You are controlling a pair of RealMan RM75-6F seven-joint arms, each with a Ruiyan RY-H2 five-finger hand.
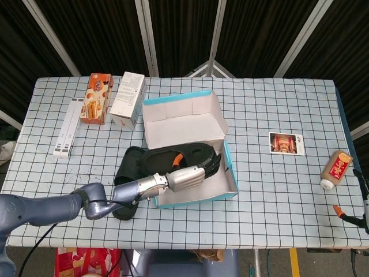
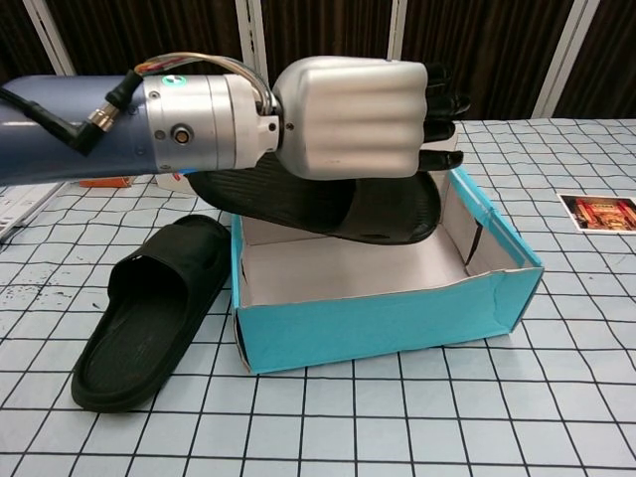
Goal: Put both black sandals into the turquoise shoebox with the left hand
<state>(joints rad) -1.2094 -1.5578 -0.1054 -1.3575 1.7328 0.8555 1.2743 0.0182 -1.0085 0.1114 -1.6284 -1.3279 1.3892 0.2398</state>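
My left hand (image 2: 348, 119) grips a black sandal (image 2: 328, 204) and holds it roughly level above the open turquoise shoebox (image 2: 388, 318), over the box's back left part. From the head view the same sandal (image 1: 181, 154) hangs across the box's left wall, with the left hand (image 1: 187, 176) under it in the picture. The box floor (image 2: 338, 273) is bare white. The second black sandal (image 2: 149, 308) lies flat on the table just left of the box; in the head view this sandal (image 1: 128, 167) is partly hidden by my forearm. My right hand is partly in view at the right edge of the head view.
The box's lid (image 1: 183, 121) stands open at the back. A white carton (image 1: 129, 99), an orange snack box (image 1: 95, 98) and a white strip (image 1: 66, 128) lie at the back left. A photo card (image 1: 286, 143) and a small bottle (image 1: 336, 169) lie to the right.
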